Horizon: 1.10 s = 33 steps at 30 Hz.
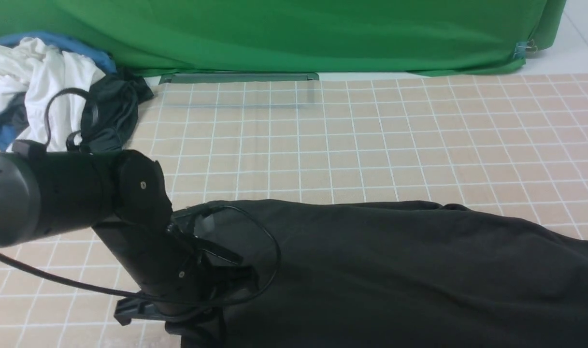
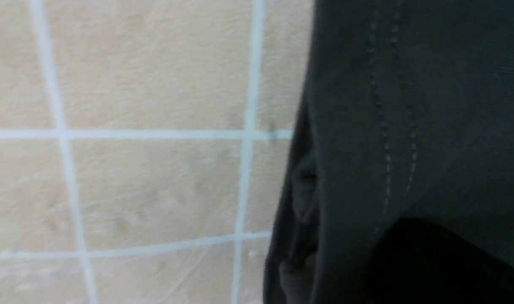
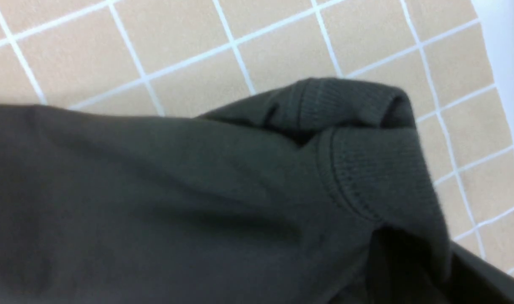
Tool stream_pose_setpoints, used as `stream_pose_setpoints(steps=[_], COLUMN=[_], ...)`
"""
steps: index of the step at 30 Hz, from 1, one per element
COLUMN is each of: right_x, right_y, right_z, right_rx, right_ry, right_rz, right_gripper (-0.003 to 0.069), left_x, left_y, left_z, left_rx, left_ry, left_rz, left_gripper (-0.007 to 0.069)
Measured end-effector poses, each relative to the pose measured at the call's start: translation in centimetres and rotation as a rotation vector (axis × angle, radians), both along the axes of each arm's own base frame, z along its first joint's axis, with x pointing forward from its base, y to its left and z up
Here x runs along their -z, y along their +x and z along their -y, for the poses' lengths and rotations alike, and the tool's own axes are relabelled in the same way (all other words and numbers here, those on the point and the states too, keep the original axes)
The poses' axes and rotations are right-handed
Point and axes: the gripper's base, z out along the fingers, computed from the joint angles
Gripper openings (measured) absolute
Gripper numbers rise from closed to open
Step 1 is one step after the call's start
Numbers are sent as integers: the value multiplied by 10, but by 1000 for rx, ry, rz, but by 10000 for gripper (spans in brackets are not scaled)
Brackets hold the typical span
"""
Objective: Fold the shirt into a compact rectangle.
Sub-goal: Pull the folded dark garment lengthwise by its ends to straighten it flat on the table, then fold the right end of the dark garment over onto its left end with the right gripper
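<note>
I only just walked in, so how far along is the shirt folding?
Done: the shirt lies in a long band across the checked cloth, seemingly folded lengthwise. In hand: the left gripper has shut at the shirt's left edge, and the right wrist view shows ribbed fabric bunched up close. Left: folding the band crosswise into a compact rectangle.

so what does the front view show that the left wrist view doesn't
Only the front view: the left arm, the green backdrop, a clothes pile at the far left, and the shirt spread across the near side. Only the left wrist view: a double row of stitching near the shirt's edge, close up. Both: the black shirt on the tan checked cloth.
</note>
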Motion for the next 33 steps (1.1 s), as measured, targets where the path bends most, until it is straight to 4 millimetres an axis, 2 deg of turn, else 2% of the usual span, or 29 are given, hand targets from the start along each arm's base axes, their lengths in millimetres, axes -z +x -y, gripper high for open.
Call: stream_pose_setpoints(steps=[4, 7, 11, 15, 16, 19, 23, 24, 25, 27, 33], right_x=[-2, -9, -30, -52, -61, -84, -101, -103, -103, -104, -93], right_y=[3, 3, 3, 6, 7, 10, 4, 0, -2, -10, -13], right_z=[-15, -29, -60, -91, -105, -147, -203, -221, -227, -266, -338], right_rx=[-75, -128, -207, -263, -295, -399, -540, -575, -594, -685, -825], right_ry=[6, 3, 56, 180, 232, 372, 479, 505, 513, 574, 679], right_rz=[-33, -25, 19, 60, 79, 139, 197, 215, 222, 271, 422], right_gripper=[69, 69, 69, 69, 69, 69, 68, 68, 68, 68, 83], left_x=[-17, -37, -72, -98, -111, -132, -148, -152, -153, -156, -157], left_y=[10, 18, 27, 33, 36, 40, 46, 49, 49, 54, 59], left_z=[-13, -14, -16, -23, -27, -33, -44, -49, -52, -67, -95], left_rx=[29, 49, 69, 58, 57, 61, 6, -19, -25, -81, -167], left_ry=[79, 92, 111, 171, 209, 269, 245, 214, 212, 167, 103], left_rz=[-28, 20, 143, 242, 294, 349, 374, 374, 373, 365, 346], left_gripper=[30, 49, 77, 94, 98, 107, 106, 106, 106, 106, 106])
